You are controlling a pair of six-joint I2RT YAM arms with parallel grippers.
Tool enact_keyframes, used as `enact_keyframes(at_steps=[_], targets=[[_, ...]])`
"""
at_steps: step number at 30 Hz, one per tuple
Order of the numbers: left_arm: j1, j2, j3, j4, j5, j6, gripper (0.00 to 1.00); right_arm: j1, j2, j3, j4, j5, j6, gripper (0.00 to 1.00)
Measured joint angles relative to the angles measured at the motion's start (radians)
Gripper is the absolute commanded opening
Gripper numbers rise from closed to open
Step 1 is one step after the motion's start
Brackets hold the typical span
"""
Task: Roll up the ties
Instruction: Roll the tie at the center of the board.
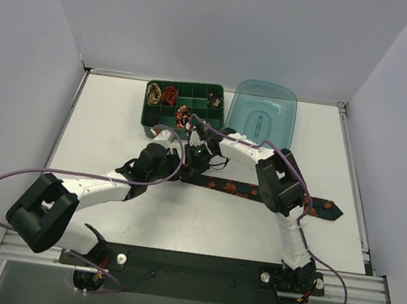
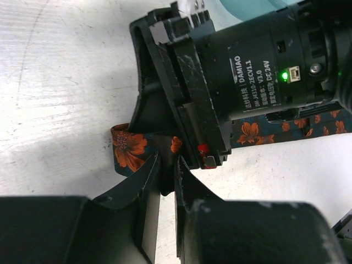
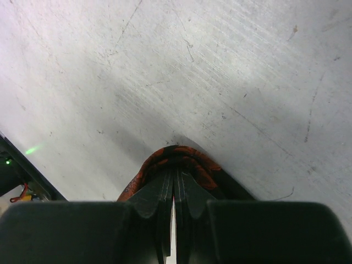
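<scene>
White tabletop [image 1: 101,131] is filling the scene, with pale walls [image 1: 205,25] closing its left, far and right sides and a metal rail [image 1: 174,264] running along its near edge. Broad bare surface is lying open at the left and across the near middle. On the right, the table edge is standing close to the wide end of the tie.

Blue translucent lid [image 1: 264,119] is resting at far centre-right, just beside a green compartment tray [image 1: 194,94] at far centre.

Black tie [image 1: 236,189], printed with orange flowers, is stretching flat from the table's centre toward the right. Its pointed wide end is stopping short of the right edge. Its other end is doubling into a small fold at centre, just near of the tray.

Left gripper [image 2: 168,181] is pinching that fold, its fingers narrowed onto the fabric. Right gripper [image 3: 174,184] is clamping the fold as well, its fingers pressed together with cloth arching over their tips.

Gold-black coil [image 1: 154,91] and red coil [image 1: 171,93] are sitting in the tray's far-left compartments.
</scene>
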Motion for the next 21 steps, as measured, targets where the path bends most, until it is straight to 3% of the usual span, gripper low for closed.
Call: enact_keyframes(at_steps=[21], targets=[[-0.059, 0.070, 0.111, -0.167, -0.183, 0.019, 0.00, -0.013, 0.008, 0.000, 0.021, -0.031, 0.023, 0.00]])
